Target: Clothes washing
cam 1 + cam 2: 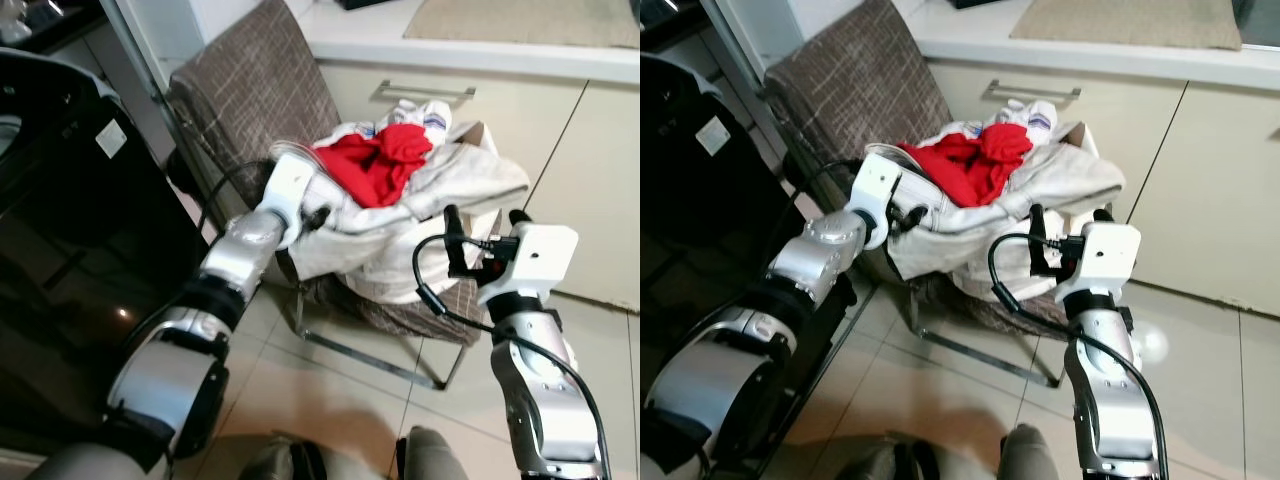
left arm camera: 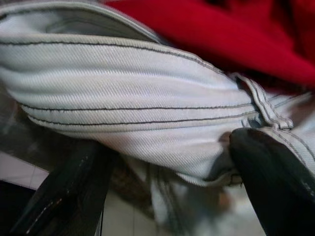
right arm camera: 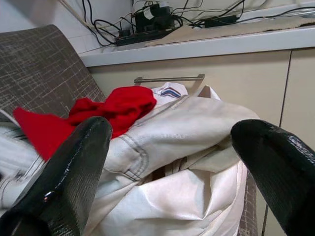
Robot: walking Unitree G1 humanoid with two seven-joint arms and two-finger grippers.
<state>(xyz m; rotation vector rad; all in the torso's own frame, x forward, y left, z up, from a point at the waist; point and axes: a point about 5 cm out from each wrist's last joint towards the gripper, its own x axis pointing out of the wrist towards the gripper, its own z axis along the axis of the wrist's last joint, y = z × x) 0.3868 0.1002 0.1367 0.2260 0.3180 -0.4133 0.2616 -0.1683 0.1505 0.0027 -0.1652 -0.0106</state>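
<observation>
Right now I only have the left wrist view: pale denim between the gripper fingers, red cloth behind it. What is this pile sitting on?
Observer: On a brown woven chair. Your left gripper is at the heap's left edge.
Operator: Is the red piece buried?
Observer: No, the red garment lies on top, with the pale denim garment wrapped around it.
Operator: Where is my other arm?
Observer: The right gripper hovers open at the pile's right front, apart from the cloth.
Operator: Anything on my left?
Observer: A dark glossy appliance stands just left of the chair.
</observation>
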